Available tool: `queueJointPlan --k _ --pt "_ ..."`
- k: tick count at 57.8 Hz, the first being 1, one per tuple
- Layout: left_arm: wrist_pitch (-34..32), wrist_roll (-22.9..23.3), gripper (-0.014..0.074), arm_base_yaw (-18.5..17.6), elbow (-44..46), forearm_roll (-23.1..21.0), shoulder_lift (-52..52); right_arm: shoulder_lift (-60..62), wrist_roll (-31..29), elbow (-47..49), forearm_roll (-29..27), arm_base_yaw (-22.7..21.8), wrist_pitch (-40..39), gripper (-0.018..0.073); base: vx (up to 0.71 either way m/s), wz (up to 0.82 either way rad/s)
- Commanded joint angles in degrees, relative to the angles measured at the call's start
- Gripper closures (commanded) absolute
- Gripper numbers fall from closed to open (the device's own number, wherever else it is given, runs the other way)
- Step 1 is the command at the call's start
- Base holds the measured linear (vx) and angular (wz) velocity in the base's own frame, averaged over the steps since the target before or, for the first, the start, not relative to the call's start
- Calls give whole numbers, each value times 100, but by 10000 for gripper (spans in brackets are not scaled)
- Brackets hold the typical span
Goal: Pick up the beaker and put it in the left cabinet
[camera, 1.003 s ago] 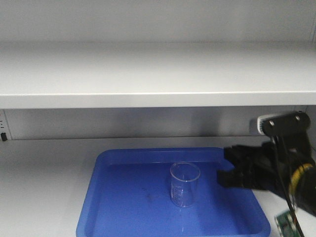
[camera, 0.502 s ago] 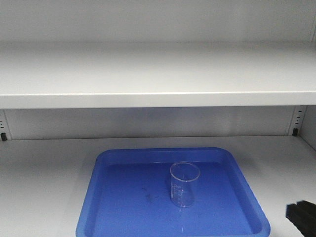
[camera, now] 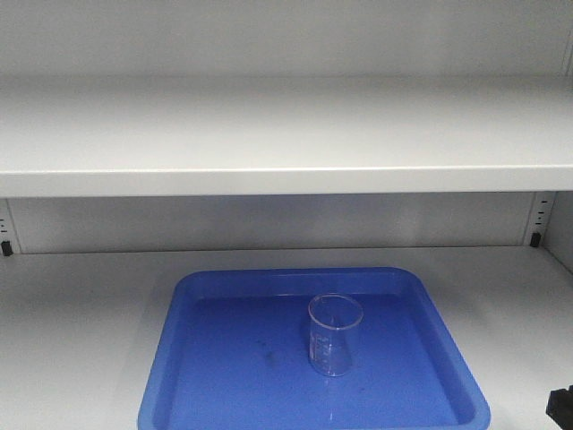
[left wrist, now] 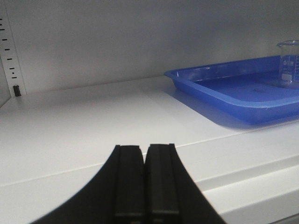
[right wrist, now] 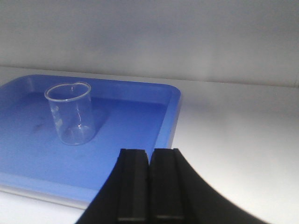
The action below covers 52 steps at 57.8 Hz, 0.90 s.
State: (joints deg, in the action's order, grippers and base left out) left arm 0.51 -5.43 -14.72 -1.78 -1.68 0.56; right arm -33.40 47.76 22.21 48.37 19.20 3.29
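Left cabinet (camera: pixel 286 125): pale grey-white metal interior filling the front view. A wide flat shelf spans the top half, and a second flat shelf surface lies below it. The back wall is plain and matt.
Lower shelf (camera: pixel 81 340): smooth, bare white sheet metal that carries the tray. In the left wrist view its front edge shows a shallow step.
Side rails (camera: pixel 540 219): perforated strips stand at both ends of the back wall, one on each side of the tray. Each has a small black clip low down, and slots show on the rail in the left wrist view (left wrist: pixel 10 56).
Blue tray (camera: pixel 179 358): shallow plastic tray with rounded corners and a raised rim. It sits flat on the lower shelf, about the middle of its width and toward the front. Faint dark smudges mark its floor.
Beaker (camera: pixel 335 334): clear glass, upright and empty, standing inside the tray on its floor, slightly right of the tray's centre. Its flared rim and pouring lip are plain in the right wrist view (right wrist: pixel 70 113), and printed marks show in the left wrist view (left wrist: pixel 289 63).
Right gripper (right wrist: pixel 149 186): jaws pressed together with nothing between them, in front of the tray's right front corner and apart from the beaker.
Left gripper (left wrist: pixel 145 184): jaws clenched on nothing, over the shelf's front edge well left of the tray.
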Motion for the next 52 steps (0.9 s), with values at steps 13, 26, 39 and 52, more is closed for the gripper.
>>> queueJointPlan --k 13,26,39,52 --pt "-480 20 595 -24 -94 -42 107 90 -2948 153 -3431 -523 286 565 0 0" --pt "-480 20 595 -24 -94 -42 107 1286 -4083 -795 -4765 -1542 284 565 0 0" --pt "-480 20 595 -24 -94 -42 107 3223 -4064 -2152 -4652 -1840 284 565 0 0" --pt "-485 20 595 -24 -94 -42 100 3436 -4064 -2428 -4240 -1814 520 565 0 0"
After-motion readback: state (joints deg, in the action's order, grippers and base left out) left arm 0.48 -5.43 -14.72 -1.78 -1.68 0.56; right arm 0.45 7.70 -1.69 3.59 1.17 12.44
